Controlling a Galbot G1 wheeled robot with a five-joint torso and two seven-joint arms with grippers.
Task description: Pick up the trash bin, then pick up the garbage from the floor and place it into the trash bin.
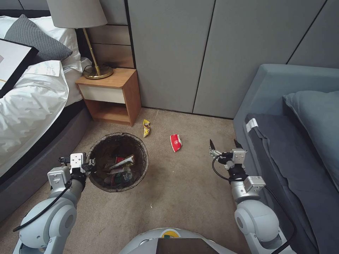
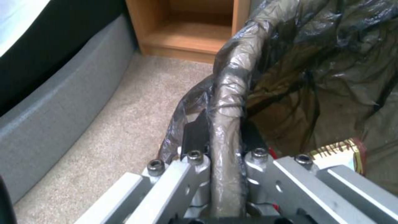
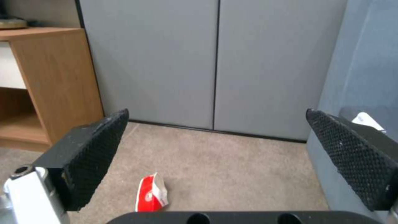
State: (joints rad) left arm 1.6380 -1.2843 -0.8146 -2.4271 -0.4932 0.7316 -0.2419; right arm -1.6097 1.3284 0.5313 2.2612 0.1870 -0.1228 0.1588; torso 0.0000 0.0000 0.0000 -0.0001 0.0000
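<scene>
Bin held, two pieces left on floor.
Left gripper clamps trash bin rim at 9 o'clock; right gripper spread; red wrapper, yellow packet remain.

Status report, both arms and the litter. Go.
Left gripper shut on the dark-lined round trash bin rim. Right gripper open, empty, above carpet. Red-and-white wrapper and yellow snack packet on floor. Nothing blocking.

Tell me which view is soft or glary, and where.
Head view: even light, red wrapper crisp. Left wrist view: blurry up close, glare streaks on the bin liner pinched by the left gripper. Right wrist view: open right gripper, pads sharp, floor softer.
</scene>
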